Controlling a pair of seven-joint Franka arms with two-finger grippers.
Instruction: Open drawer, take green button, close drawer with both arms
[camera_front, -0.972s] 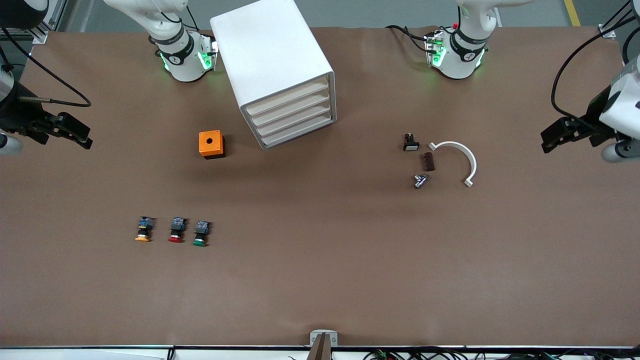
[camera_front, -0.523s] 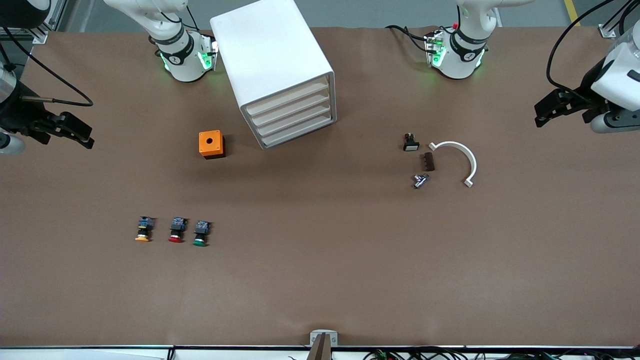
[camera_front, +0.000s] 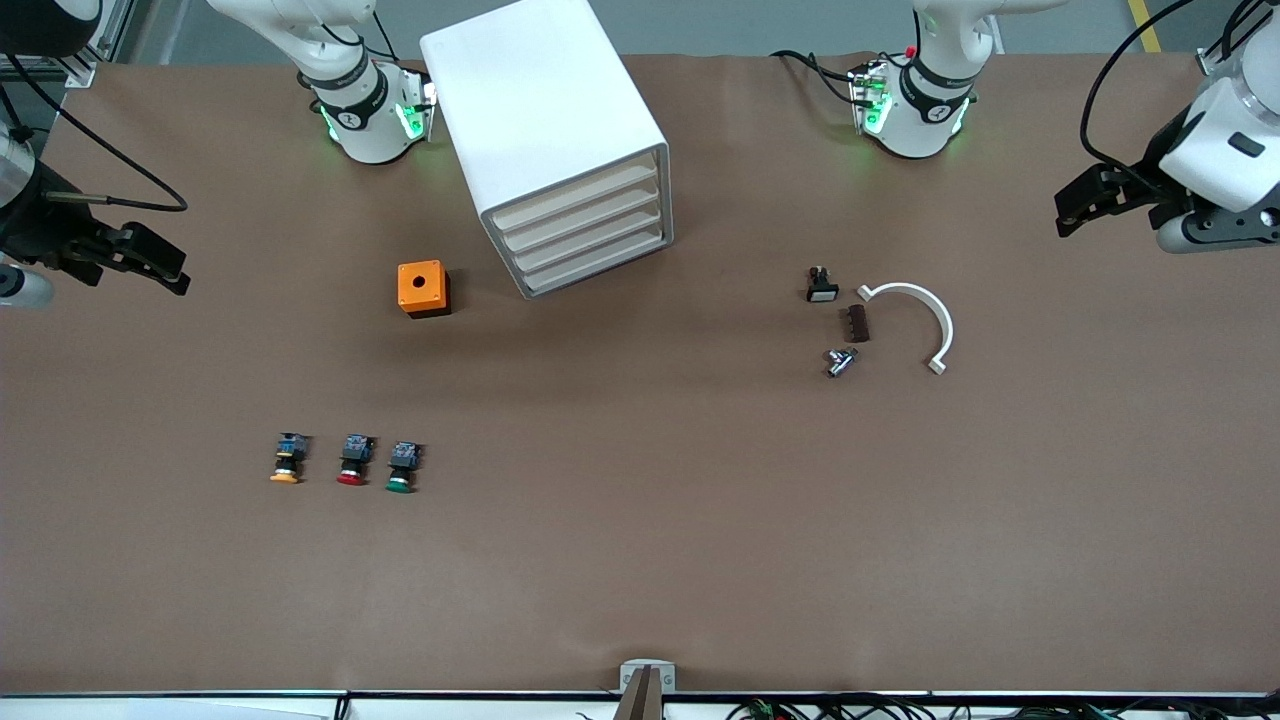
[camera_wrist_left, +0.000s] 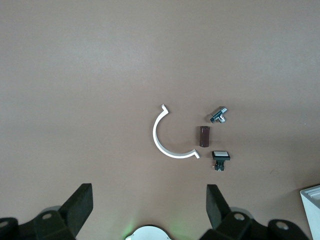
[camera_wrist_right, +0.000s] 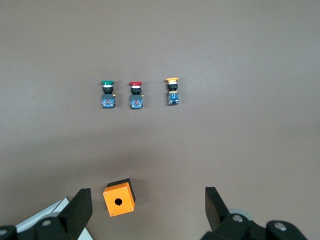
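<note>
The white four-drawer cabinet (camera_front: 545, 120) stands between the arms' bases, with all drawers shut. The drawer (camera_front: 592, 243) is third from its top. The green-capped button (camera_front: 401, 468) lies on the table nearer to the front camera, beside a red-capped button (camera_front: 352, 461) and an orange-capped button (camera_front: 288, 459). The green-capped button also shows in the right wrist view (camera_wrist_right: 107, 94). My right gripper (camera_front: 175, 272) (camera_wrist_right: 148, 196) is open and empty, up over the right arm's end of the table. My left gripper (camera_front: 1072, 205) (camera_wrist_left: 149, 195) is open and empty, up over the left arm's end.
An orange box (camera_front: 423, 288) with a round hole sits beside the cabinet. Toward the left arm's end lie a white curved piece (camera_front: 920, 310), a brown block (camera_front: 857, 323), a small black switch (camera_front: 821, 286) and a metal part (camera_front: 840, 361).
My left gripper has moved toward the row of bases and a little toward the cabinet. My right gripper has hardly moved. Nothing on the table has shifted.
</note>
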